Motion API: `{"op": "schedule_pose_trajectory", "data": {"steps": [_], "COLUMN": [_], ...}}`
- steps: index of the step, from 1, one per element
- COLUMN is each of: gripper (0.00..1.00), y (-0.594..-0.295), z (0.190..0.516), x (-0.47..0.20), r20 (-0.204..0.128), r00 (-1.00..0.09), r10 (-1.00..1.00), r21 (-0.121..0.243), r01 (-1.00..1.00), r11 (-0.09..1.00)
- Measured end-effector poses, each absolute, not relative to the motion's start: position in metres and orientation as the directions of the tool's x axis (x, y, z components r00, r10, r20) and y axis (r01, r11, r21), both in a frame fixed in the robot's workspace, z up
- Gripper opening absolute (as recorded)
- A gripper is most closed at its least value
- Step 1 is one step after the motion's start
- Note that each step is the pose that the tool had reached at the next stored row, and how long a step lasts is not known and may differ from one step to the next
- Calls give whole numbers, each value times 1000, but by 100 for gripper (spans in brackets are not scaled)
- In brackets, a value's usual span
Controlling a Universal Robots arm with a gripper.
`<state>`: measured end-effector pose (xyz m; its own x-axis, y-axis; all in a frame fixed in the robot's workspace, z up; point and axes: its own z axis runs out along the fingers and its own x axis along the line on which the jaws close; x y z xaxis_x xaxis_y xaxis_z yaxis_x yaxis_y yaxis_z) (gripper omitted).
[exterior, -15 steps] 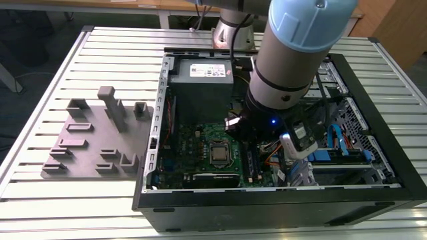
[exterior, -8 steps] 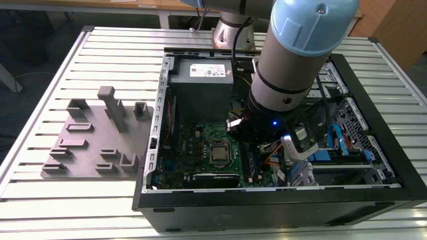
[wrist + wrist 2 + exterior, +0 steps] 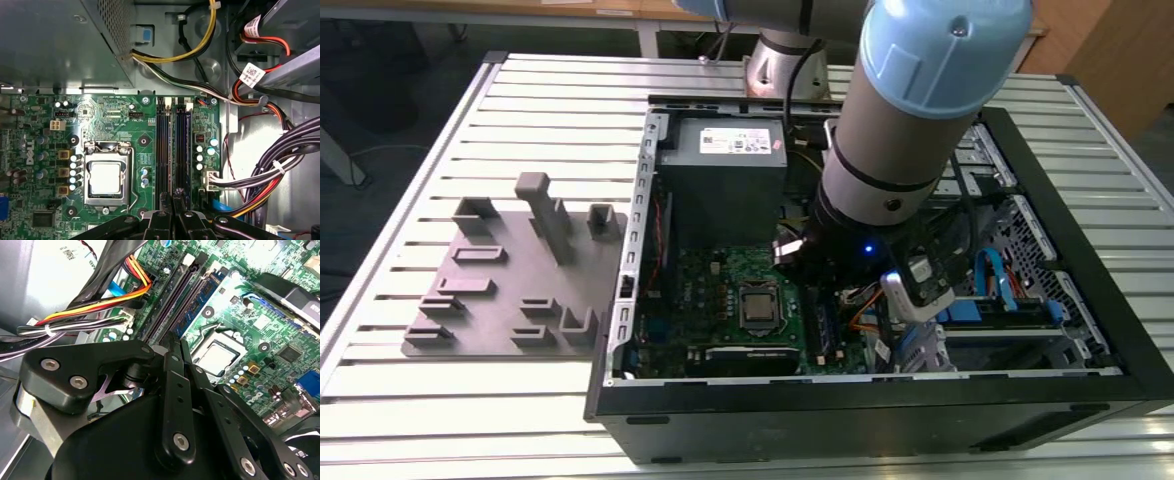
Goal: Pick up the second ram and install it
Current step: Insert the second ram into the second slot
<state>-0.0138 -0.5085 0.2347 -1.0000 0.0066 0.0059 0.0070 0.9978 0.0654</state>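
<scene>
The hand (image 3: pixel 173 200) is hovering over the slots, fingers pinched narrow, the second ram (image 3: pixel 182 150) running lengthways straight ahead of them.

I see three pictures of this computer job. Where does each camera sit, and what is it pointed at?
Exterior view: off the arm, above the table, looking down on the open computer case; the arm's blue-grey body crosses it.
First wrist view: on the arm, looking straight down at the motherboard; the pincer pokes in.
Second wrist view: on the arm, slanted across the board; the pincer's black links fill the foreground.
All three share the processor socket and memory slots.
</scene>
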Motion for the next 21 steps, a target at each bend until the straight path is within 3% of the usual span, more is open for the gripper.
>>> {"op": "schedule_pose_trajectory", "data": {"steps": [21], "gripper": [13], "y": [-500], "z": [226], "x": [-16], "r20": [6], "r00": [-1000], "r10": [7], "r21": [52], "r01": [7], "r11": [999]}}
